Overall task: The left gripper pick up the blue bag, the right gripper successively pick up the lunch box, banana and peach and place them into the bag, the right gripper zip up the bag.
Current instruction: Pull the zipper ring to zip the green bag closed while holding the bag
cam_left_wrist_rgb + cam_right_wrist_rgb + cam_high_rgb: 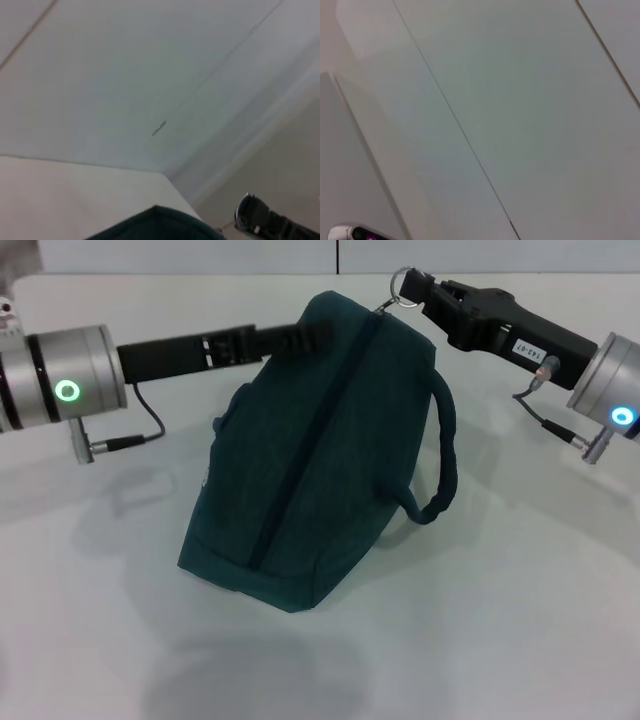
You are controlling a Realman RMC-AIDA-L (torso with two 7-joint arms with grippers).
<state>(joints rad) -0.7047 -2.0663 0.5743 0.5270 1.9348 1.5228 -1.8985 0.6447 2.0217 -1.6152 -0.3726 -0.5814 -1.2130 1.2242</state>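
Between both tools, the blue bag (320,450) hangs gripped: right tool (418,290) only.

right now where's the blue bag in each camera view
Head view: the blue bag fills the centre, tilted, between the left pincer and the right pincer.
Left wrist view: only a dark teal edge at the bottom.
Right wrist view: not in it.
Shared landmark: the metal zip ring, also seen from the left wrist.
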